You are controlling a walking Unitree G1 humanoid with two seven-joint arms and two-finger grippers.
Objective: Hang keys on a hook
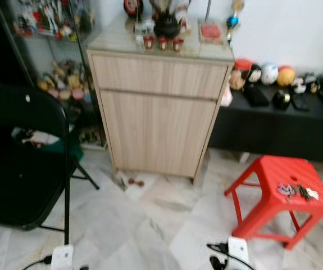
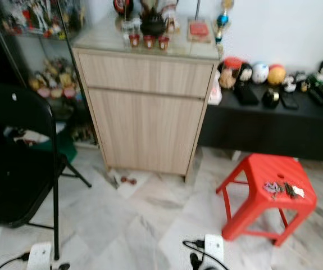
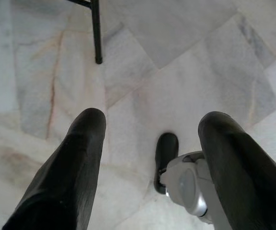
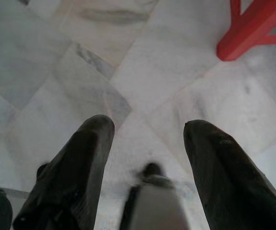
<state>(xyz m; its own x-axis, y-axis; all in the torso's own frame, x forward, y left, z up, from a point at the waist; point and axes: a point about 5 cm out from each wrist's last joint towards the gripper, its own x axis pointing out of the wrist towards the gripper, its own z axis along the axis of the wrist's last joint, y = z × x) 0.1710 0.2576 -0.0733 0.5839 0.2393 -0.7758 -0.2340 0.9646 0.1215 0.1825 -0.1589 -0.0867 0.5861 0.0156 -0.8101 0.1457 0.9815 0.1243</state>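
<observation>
Still approach phase: keys (image 1: 295,191) on red stool (image 1: 273,170); both arms low, left gripper (image 3: 150,143) and right gripper (image 4: 147,143) jaws spread, empty — step closer, square up w/ stool before reaching.

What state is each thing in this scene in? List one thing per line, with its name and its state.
keys: lying loose on the stool, not yet hung
red stool: upright on the floor
wooden cabinet: drawer and door shut
black folding chair: unfolded, standing
left hand: open, holding nothing
right hand: open, holding nothing
</observation>
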